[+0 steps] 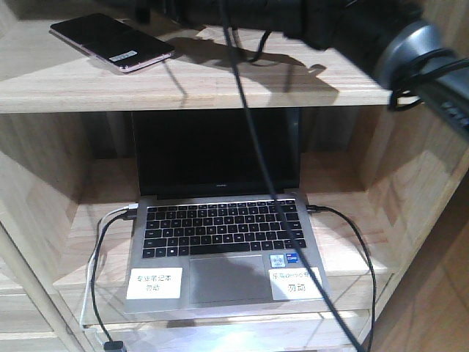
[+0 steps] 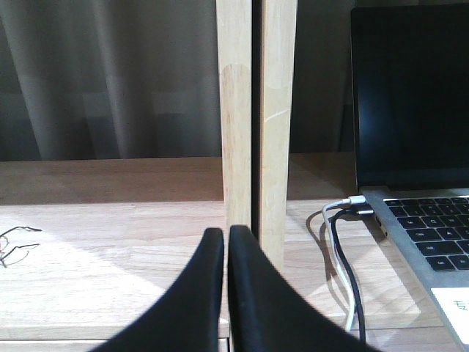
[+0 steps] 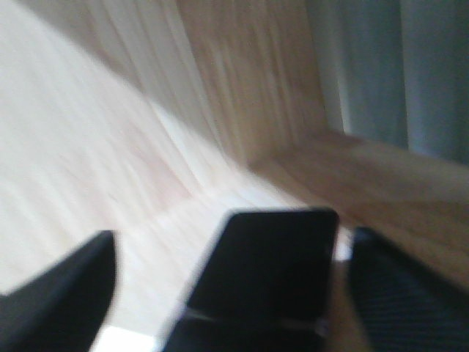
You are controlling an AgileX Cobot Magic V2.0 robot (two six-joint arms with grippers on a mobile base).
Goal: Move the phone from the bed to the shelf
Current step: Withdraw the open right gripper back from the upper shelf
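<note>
Phone (image 1: 111, 43) flat on shelf (image 1: 220, 84), right jaws apart astride it.

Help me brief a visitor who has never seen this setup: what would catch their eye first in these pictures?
Probably the open silver laptop with its dark screen, on the lower board with cables plugged into both sides. Next, the glossy black phone lying flat on the shelf above, at its left end, with the right arm's dark bulk looming at upper right. In the blurred right wrist view the phone lies between the open fingers of the right gripper.
</note>
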